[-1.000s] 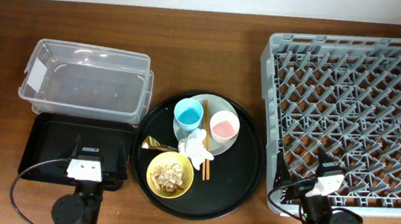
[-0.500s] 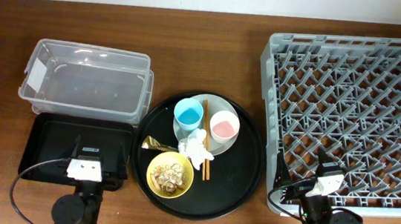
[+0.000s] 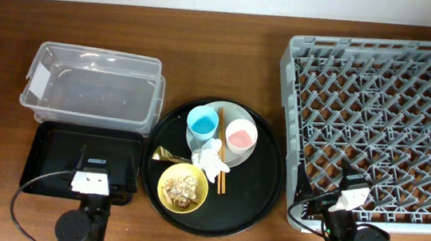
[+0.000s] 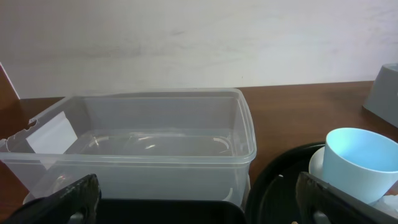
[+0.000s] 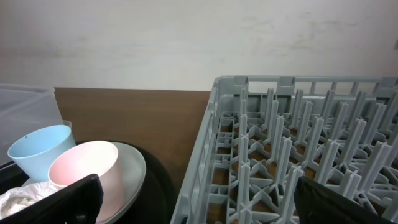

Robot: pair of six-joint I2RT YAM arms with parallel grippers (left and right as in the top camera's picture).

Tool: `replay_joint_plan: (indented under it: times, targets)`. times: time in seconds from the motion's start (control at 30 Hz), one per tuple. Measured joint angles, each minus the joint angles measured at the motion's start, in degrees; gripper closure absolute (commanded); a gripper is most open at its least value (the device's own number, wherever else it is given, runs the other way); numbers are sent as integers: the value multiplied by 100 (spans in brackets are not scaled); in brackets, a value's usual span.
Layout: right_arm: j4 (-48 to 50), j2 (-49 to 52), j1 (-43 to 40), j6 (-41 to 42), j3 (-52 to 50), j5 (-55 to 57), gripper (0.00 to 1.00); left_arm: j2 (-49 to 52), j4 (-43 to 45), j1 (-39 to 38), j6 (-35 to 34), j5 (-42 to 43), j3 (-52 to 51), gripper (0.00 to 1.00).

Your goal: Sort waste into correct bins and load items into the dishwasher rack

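Note:
On the round black tray (image 3: 260, 189) a pale plate (image 3: 229, 110) carries the light-blue cup (image 3: 202, 122), the white cup with pink inside (image 3: 240, 136), brown chopsticks (image 3: 219, 145) and a crumpled tissue (image 3: 211, 159). A gold wrapper (image 3: 165, 156) lies beside the yellow bowl (image 3: 183, 188), which holds crumbly scraps. The clear tub (image 3: 90, 87) and flat black tray (image 3: 60, 152) sit on the left, the grey rack (image 3: 377, 113) on the right. My left gripper (image 3: 91, 173) stands open at the flat tray's front edge. My right gripper (image 3: 346, 190) stands open at the rack's front left corner. Neither holds anything.
The left wrist view looks over the flat black tray (image 4: 161, 211) at the clear tub (image 4: 143, 143), with the blue cup (image 4: 360, 158) to the right. The right wrist view has both cups (image 5: 84, 171) on the left and the rack wall (image 5: 205, 162) straight ahead.

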Motion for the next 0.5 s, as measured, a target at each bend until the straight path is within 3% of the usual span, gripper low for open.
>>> replay_joint_plan:
  times: [0.13,0.27,0.4,0.43,0.5]
  targets:
    - [-2,0,0,-4,0,0,1,0,-302,0,0,17,212,1]
    - [-7,2,0,-4,0,15,1,264,-1497,0,-2,424,1738,1]
    - [-4,7,0,-2,0,17,1,2245,-3257,0,-2,946,4520,1]
    - [-4,7,0,0,-2,17,1,3021,-4284,0,-2,1163,5462,1]
    - [-7,17,0,0,0,17,1,4310,-5362,-2,-2,1513,6830,1]
